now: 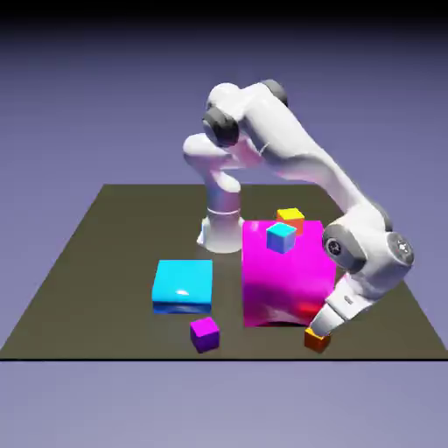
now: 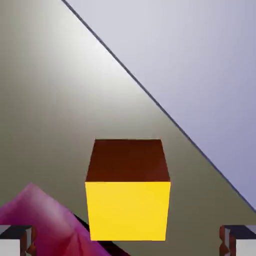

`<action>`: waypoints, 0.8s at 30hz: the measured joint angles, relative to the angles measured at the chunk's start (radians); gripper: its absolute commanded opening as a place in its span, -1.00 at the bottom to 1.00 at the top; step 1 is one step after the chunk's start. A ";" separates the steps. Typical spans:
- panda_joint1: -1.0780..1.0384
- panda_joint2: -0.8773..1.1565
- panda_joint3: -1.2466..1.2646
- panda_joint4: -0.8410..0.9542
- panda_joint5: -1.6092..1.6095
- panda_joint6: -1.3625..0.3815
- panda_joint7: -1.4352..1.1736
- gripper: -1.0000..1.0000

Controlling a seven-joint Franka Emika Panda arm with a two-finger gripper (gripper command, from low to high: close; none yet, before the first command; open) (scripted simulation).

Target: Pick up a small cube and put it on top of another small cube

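Just beside the big magenta block (image 1: 284,276), on the ext. view's right near the table's (image 1: 87,289) front edge, you've got the orange cube (image 1: 317,340). Your claw (image 1: 320,332) is right over it, tips spread wide w/ nothing pinched. Purple cube (image 1: 205,335) sits on the table, to the block's left & nearer the cam.

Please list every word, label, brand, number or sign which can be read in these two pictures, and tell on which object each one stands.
There is no readable text.
The arm has a small mark on its round grey-rimmed joint near the hand, too small to read.
No lettering shows on the cubes, the blocks or the table.
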 measured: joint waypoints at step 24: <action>-0.162 -0.378 -0.566 -0.221 0.792 0.019 0.312 -1.00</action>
